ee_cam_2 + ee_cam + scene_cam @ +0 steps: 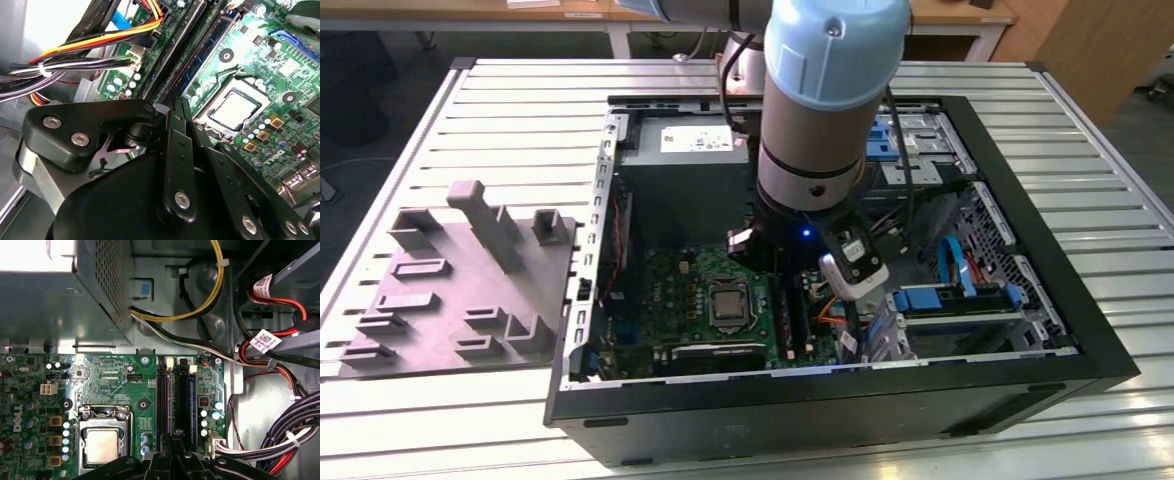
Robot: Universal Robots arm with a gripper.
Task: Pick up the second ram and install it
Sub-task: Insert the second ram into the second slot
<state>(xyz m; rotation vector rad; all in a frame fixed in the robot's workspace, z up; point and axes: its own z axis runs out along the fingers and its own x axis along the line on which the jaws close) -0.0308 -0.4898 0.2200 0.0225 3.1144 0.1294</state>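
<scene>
Both fingers (172, 145) of the black gripper (172, 106) are closed together over the long black slot rails (163, 405); seating is judged underway, square downward pressure needed.

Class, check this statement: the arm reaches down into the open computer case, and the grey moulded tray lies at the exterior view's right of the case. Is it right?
No. The grey moulded tray lies at the exterior view's left of the computer case, not its right; the exterior view shows it. The arm does reach down into the open case.
</scene>
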